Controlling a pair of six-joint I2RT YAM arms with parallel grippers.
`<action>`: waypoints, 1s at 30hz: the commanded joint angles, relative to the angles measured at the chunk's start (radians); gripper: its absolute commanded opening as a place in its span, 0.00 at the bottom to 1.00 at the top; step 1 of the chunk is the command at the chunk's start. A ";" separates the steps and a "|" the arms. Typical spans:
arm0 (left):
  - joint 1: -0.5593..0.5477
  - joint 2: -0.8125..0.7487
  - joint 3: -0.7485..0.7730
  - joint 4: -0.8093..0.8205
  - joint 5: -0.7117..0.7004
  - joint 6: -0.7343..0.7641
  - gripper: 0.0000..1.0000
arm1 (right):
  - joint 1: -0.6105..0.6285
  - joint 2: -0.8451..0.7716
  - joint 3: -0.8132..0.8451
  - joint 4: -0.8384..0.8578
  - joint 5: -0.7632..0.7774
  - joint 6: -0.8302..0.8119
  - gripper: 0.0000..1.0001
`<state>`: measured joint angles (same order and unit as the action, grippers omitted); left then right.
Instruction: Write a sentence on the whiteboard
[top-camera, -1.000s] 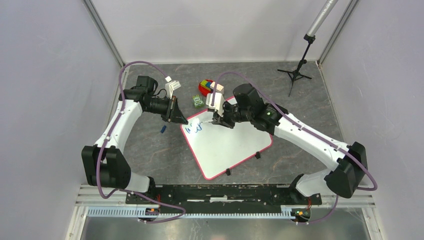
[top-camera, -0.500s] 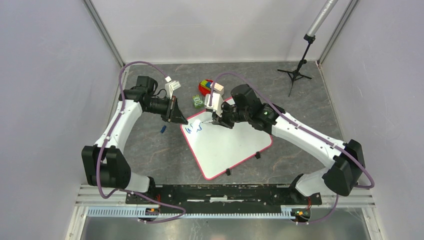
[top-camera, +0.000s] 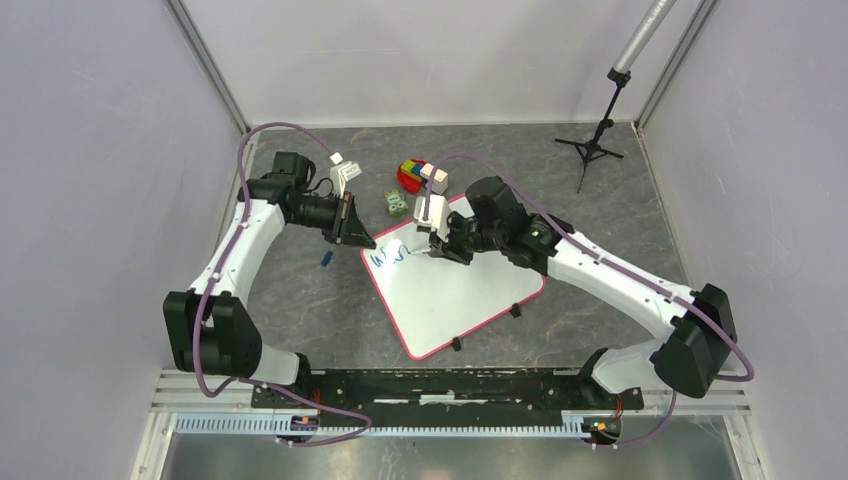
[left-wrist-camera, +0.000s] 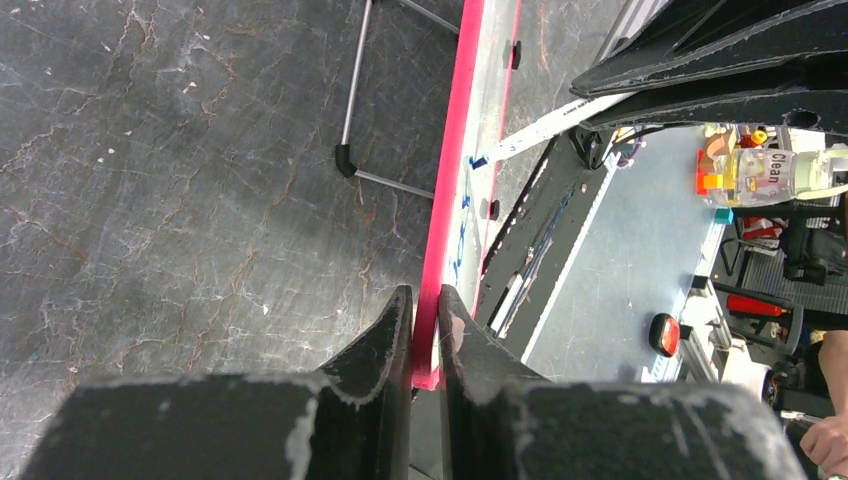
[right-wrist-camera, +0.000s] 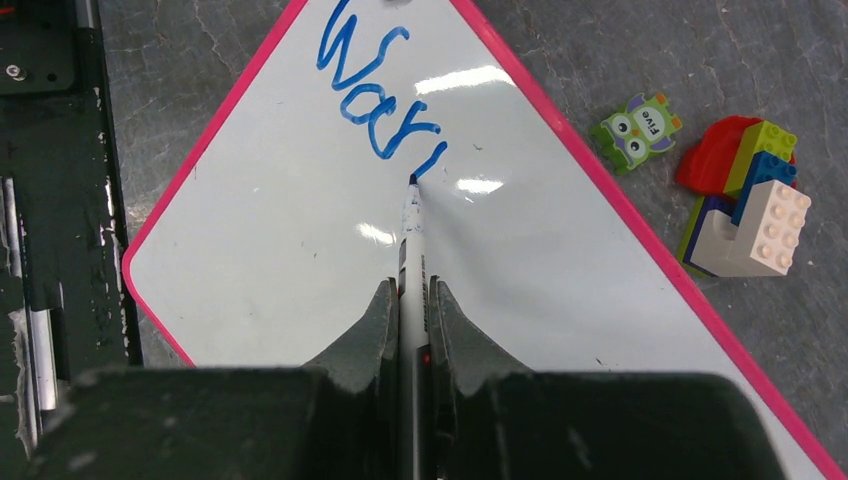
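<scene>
The whiteboard (top-camera: 455, 290) stands propped at a slant on a metal-legged stand above the grey table, white with a pink-red rim (left-wrist-camera: 447, 190). My left gripper (left-wrist-camera: 425, 300) is shut on its left corner rim and shows in the top view (top-camera: 358, 236). My right gripper (right-wrist-camera: 411, 290) is shut on a white marker (right-wrist-camera: 411, 235), whose blue tip touches the board (right-wrist-camera: 300, 250). The sentence (right-wrist-camera: 375, 85) is blue lettering reading "War" plus a short stroke, near the board's far left corner; it also shows in the top view (top-camera: 393, 256). The right gripper sits over the board's upper part (top-camera: 440, 245).
A green owl figure (right-wrist-camera: 637, 127) and a stack of coloured bricks (right-wrist-camera: 745, 195) lie just beyond the board's far edge. A small blue cap (top-camera: 327, 259) lies left of the board. A black tripod stand (top-camera: 592, 148) is at the back right.
The right gripper has moved the marker rightward along the board's upper edge, and the blue lettering has grown longer. The left arm has not moved.
</scene>
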<state>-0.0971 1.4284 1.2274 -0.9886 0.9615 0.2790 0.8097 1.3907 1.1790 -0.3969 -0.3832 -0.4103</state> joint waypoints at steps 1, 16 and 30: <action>0.004 -0.008 0.002 0.028 -0.013 0.028 0.02 | -0.003 -0.025 -0.028 0.000 0.008 -0.011 0.00; 0.004 -0.016 -0.003 0.028 -0.018 0.030 0.02 | -0.013 0.037 0.085 0.018 0.041 0.001 0.00; 0.003 -0.007 0.002 0.028 -0.018 0.031 0.03 | -0.049 0.002 0.031 0.010 0.050 -0.007 0.00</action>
<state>-0.0971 1.4284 1.2270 -0.9833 0.9558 0.2790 0.7795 1.4166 1.2282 -0.4046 -0.3832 -0.4091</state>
